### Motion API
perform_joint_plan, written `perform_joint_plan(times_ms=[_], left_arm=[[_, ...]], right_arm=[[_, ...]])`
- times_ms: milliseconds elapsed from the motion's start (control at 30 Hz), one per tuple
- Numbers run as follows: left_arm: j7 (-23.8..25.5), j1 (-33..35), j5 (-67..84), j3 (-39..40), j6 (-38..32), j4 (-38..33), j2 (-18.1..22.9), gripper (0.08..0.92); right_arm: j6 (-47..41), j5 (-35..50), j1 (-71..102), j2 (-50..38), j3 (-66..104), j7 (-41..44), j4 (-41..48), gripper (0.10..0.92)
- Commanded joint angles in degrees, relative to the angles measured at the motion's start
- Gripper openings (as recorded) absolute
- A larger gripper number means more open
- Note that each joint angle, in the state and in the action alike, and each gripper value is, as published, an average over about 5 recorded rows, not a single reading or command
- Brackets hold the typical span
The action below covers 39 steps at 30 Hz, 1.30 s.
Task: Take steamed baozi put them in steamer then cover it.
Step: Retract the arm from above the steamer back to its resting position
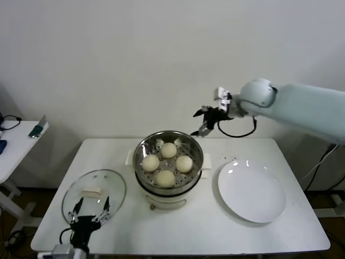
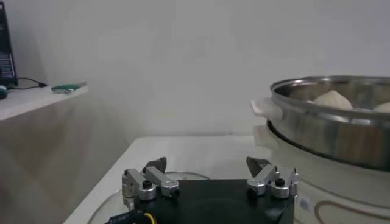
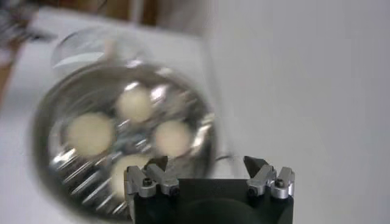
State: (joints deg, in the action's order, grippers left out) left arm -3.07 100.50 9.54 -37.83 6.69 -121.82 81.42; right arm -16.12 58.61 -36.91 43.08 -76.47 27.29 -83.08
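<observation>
Four steamed baozi (image 1: 167, 163) sit in the steamer (image 1: 168, 178) at table (image 1: 178, 226) centre, uncovered. The cover (image 1: 94, 194) lies flat on the table to the robot's left of the steamer, its near edge hidden by the left pincer (image 1: 91, 209), released, well above it. Right pincer (image 1: 204, 122) released, raised behind the steamer. White plate (image 1: 252, 191) on the right, bare. No readable writing.

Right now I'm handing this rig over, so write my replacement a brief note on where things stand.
Left pincer: open, empty, well above the near edge of the lid.
Right pincer: open, empty, raised behind the steamer.
Done: all four buns sit in the steamer; plate bare.
Left: lift the lid off the table and cover the steamer.
</observation>
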Motion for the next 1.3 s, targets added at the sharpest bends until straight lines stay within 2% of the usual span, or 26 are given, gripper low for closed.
perform_joint_plan(times_ms=[33, 167, 333, 433, 600, 1000, 1133, 1300], left_arm=[[-1.0, 0.2, 0.4, -0.1, 1.6, -0.1, 0.0, 0.823], [-1.6, -1.6, 1.5, 0.1, -0.1, 0.1, -0.7, 0.823], [-0.1, -2.7, 1.2, -0.2, -3.0, 0.0, -2.2, 0.823], [0.5, -3.0, 0.1, -0.5, -5.2, 0.8, -3.7, 0.823], [0.7, -3.8, -4.5, -1.0, -7.5, 2.6, -4.2, 0.823], [-1.8, -1.3, -15.7, -1.5, -9.4, 5.1, -4.8, 0.823], [-5.0, -0.8, -21.5, -2.0, -10.4, 5.4, -4.9, 0.823], [-14.7, 0.4, -41.8, -3.0, -11.8, 6.4, -6.6, 0.823]], right_arm=[[5.7, -3.9, 68.8, -21.8, 73.2, -21.3, -9.5, 0.823], [10.5, -9.6, 97.0, -17.8, 97.8, -18.9, -12.9, 0.823], [21.8, -18.8, 114.3, -7.5, 110.5, -16.7, -12.2, 0.823], [28.4, -22.7, 119.1, -0.8, 112.3, -15.5, -10.6, 0.823], [35.1, -24.3, 122.8, 7.9, 112.9, -14.3, -9.0, 0.823], [45.9, -27.0, 125.9, 20.2, 112.3, -14.3, -10.3, 0.823], [48.3, -27.0, 126.3, 21.7, 112.0, -15.9, -10.0, 0.823], [48.9, -27.2, 127.2, 22.6, 110.3, -17.1, -8.5, 0.823]])
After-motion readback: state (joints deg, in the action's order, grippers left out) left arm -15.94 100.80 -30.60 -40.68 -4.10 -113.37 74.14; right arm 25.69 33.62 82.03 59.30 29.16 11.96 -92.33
